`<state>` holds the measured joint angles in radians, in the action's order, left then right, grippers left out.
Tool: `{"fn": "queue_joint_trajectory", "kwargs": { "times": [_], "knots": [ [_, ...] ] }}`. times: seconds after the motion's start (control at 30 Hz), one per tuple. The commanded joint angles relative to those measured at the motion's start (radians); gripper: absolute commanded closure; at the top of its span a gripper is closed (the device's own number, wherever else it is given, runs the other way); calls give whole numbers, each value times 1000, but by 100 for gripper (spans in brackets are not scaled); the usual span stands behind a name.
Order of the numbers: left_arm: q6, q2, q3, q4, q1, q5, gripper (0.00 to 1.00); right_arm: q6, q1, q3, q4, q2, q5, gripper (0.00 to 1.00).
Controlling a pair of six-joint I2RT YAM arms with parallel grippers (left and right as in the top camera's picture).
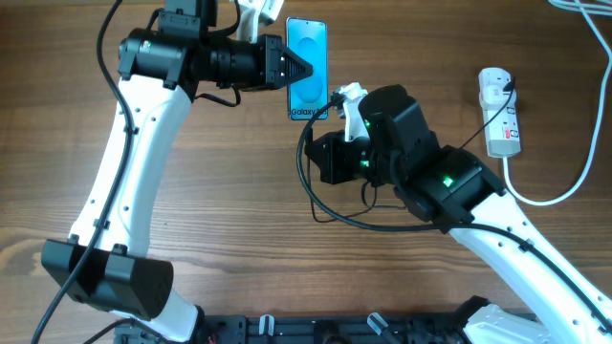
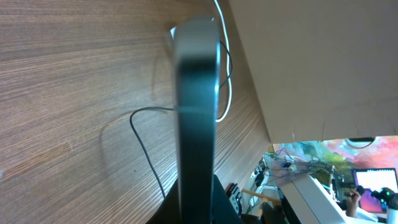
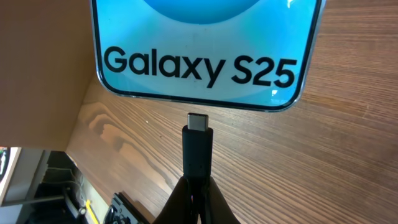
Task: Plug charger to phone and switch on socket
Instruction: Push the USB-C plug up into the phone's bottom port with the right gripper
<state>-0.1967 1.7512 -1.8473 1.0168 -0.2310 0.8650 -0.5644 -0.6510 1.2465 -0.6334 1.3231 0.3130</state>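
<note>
The phone (image 1: 309, 57), with a cyan screen and Galaxy lettering, is held by its left edge in my left gripper (image 1: 297, 69), which is shut on it. In the left wrist view the phone (image 2: 198, 106) shows edge-on between the fingers (image 2: 199, 208). My right gripper (image 3: 198, 190) is shut on the charger plug (image 3: 198, 149), a black tip with a metal end. The tip points at the phone's lower edge (image 3: 199, 68), a small gap short of it. In the overhead view the right gripper (image 1: 316, 139) sits just below the phone. The white socket strip (image 1: 499, 115) lies at the right.
The thin black charger cable (image 1: 330, 216) loops on the table below the right wrist and runs to a black plug (image 1: 507, 91) in the strip. A thicker white lead (image 1: 564, 196) curves off the strip towards the right edge. The table is brown wood (image 1: 239, 191).
</note>
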Motion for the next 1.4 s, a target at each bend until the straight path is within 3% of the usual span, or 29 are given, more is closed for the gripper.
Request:
{"fn": "queue_joint_trajectory", "kwargs": {
  "times": [0.0, 1.37],
  "knots": [
    [7, -1, -2, -3, 0, 39, 96, -11, 0, 16, 17, 8, -6, 96],
    [10, -1, -2, -2, -1, 13, 96, -11, 0, 16, 34, 8, -24, 96]
  ]
}}
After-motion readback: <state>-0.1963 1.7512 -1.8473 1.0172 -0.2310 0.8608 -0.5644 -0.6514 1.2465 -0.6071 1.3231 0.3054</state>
